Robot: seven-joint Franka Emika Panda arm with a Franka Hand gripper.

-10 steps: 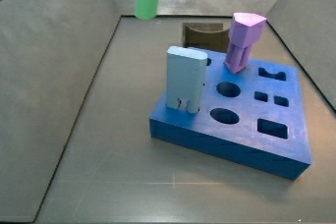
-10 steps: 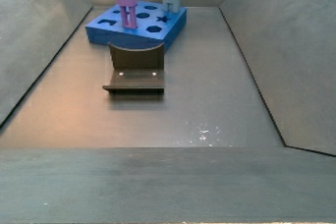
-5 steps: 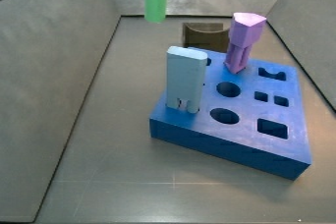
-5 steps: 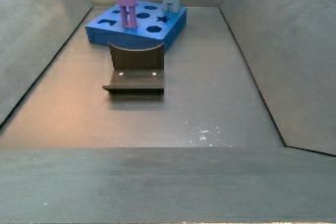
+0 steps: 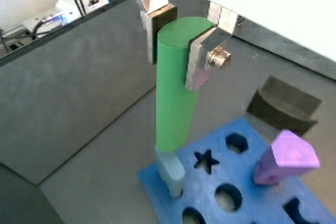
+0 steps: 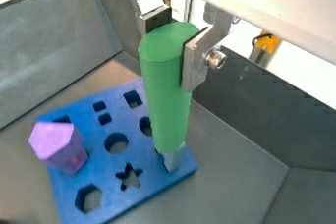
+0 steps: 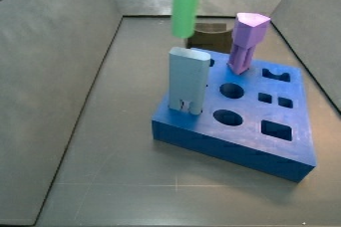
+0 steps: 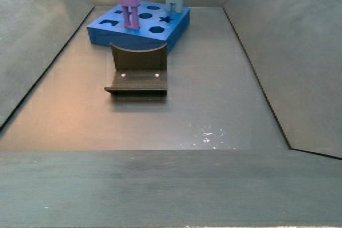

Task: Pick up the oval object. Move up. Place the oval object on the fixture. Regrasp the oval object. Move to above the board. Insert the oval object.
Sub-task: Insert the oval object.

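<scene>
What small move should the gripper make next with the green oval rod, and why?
Probably keep carrying it sideways over the board before lowering. The gripper is shut on the oval object, held upright above the board's corner, where the light blue peg already stands. It should line up with a free hole first.

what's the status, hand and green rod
Hand shut on oval object, held upright above the board. Light blue peg stands directly beneath it. Purple peg alongside.
</scene>
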